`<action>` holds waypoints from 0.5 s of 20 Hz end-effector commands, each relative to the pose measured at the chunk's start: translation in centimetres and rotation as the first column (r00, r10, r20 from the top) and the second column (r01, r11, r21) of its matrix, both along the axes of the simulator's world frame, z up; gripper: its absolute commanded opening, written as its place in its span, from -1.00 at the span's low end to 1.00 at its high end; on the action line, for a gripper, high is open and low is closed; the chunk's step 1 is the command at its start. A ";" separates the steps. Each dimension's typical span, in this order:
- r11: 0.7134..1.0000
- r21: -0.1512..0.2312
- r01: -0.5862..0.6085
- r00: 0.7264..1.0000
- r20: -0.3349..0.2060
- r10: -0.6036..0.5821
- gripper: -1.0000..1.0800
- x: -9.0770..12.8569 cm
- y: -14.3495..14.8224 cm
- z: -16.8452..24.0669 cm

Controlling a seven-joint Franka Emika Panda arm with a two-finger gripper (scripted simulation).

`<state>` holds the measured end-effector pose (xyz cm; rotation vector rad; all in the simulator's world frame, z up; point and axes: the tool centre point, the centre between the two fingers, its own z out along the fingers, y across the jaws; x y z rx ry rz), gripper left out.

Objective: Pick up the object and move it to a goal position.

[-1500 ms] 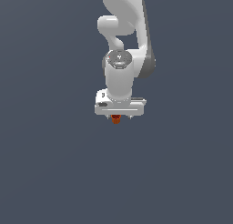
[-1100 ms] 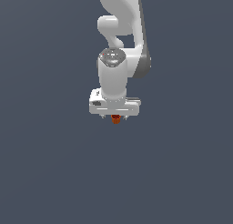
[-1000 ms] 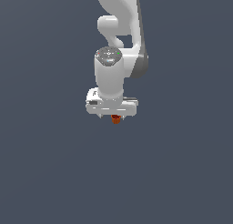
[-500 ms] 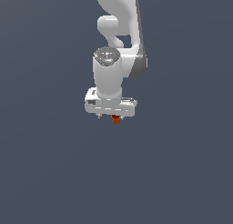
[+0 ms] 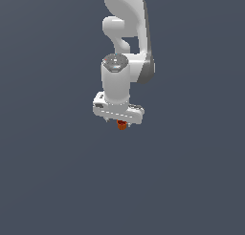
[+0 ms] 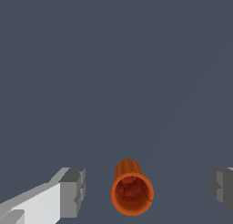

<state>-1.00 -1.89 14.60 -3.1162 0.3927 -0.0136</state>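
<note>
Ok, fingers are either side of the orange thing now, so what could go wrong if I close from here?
1. In the wrist view the object looks round and cup-like, so it could roll or squirt out as the fingers close.
2. It sits nearer one finger, so that pad may touch first and push it aside.
3. In the exterior view the gripper hides most of it, so I cannot judge finger depth.

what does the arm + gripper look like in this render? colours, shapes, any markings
The arm is glossy white with rounded, tube-like links and a darker grey band down one side. The wrist joint is capped by a shiny grey disc with tiny red and green marks. The gripper has a wide, flat white body; in the wrist view its fingers end in blocky grey pads. No cables visible.
</note>
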 end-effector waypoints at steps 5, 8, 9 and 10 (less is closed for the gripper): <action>0.987 0.003 0.158 0.987 -0.003 -0.158 0.92 -1.7 0.6 -1.9; 0.972 0.004 0.236 0.972 -0.005 -0.236 0.92 -2.7 0.9 -2.8; 0.965 0.004 0.262 0.965 -0.006 -0.262 0.92 -3.0 1.0 -3.0; 0.958 0.004 0.288 0.958 -0.006 -0.288 0.92 -3.3 1.1 -3.3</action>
